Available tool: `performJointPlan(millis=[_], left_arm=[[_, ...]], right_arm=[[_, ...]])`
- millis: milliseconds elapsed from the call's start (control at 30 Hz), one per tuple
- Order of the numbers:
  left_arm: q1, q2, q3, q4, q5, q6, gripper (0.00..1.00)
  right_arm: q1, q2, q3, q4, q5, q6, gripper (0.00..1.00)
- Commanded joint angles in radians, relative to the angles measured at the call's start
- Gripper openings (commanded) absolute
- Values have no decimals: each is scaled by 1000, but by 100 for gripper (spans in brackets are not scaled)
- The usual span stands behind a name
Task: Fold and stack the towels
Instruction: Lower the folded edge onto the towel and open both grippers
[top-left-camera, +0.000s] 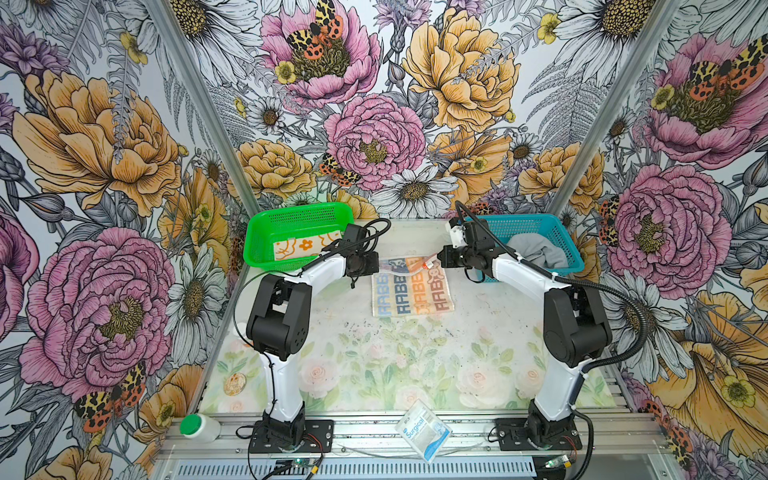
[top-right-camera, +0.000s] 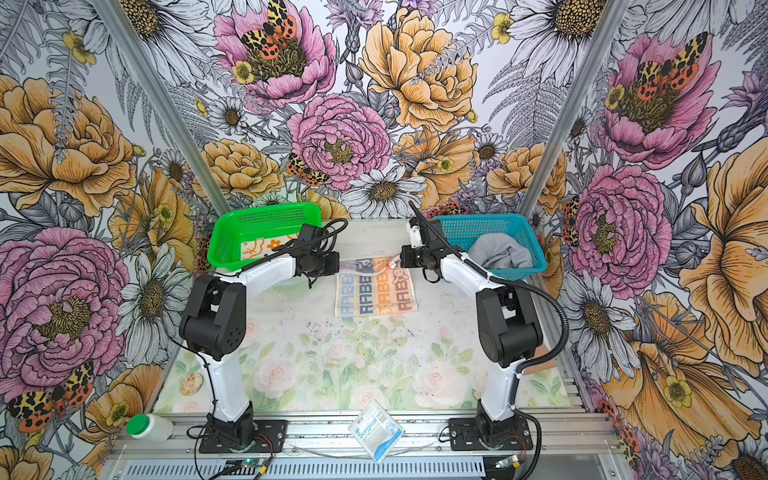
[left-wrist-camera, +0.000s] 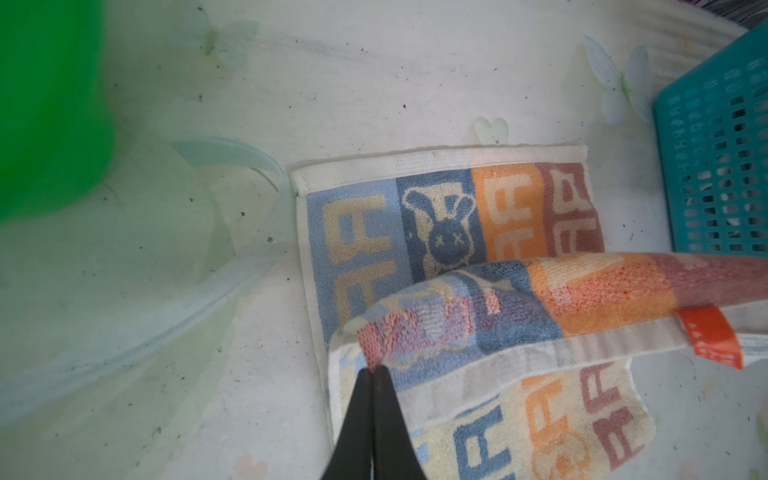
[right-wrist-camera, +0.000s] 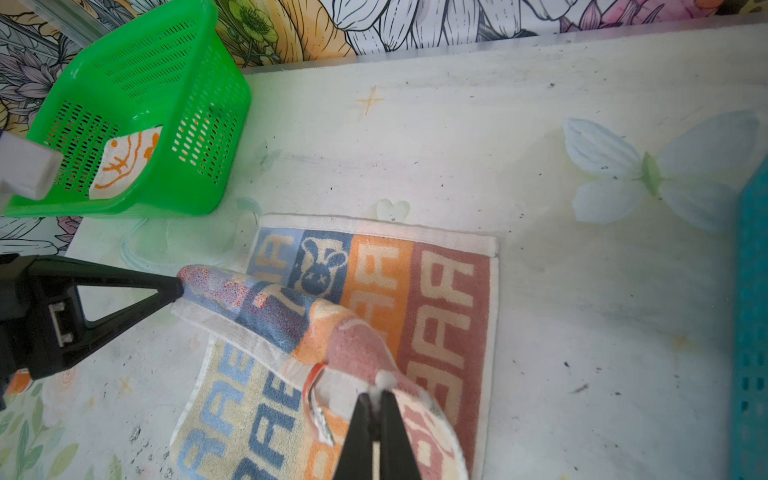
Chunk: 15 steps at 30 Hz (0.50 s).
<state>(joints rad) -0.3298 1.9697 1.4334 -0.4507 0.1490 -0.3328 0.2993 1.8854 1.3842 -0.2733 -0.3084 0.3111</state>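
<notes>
The RABBIT towel (top-left-camera: 411, 293) (top-right-camera: 376, 293) lies mid-table between both arms. One hemmed edge with an orange tag is raised and stretched between my grippers, above the towel's far part, whose white hem lies flat. My left gripper (left-wrist-camera: 372, 370) (top-left-camera: 379, 266) is shut on one corner of that edge. At the other corner my right gripper (right-wrist-camera: 376, 392) (top-left-camera: 436, 259) is shut by the tag. A cream towel with orange flowers (top-left-camera: 305, 245) (right-wrist-camera: 124, 162) lies flat in the green basket (top-left-camera: 291, 216). The grey towel (top-left-camera: 536, 253) sits crumpled in the teal basket (top-left-camera: 540, 220).
Both baskets stand at the table's far corners, close beside the grippers. On the front rail lie a white-blue Surgical packet (top-left-camera: 423, 430) and a white bottle with a green cap (top-left-camera: 198, 427). A small round disc (top-left-camera: 234, 383) rests at the table's near left.
</notes>
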Motion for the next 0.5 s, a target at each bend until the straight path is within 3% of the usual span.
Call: performJointPlan(millis=[0, 467], left_arm=[[26, 49, 31, 48, 17, 4, 0], [56, 164, 158, 55, 28, 51, 2]], right_arm=[[-13, 66, 41, 17, 22, -17, 0], [-27, 214, 160, 17, 38, -10, 0]])
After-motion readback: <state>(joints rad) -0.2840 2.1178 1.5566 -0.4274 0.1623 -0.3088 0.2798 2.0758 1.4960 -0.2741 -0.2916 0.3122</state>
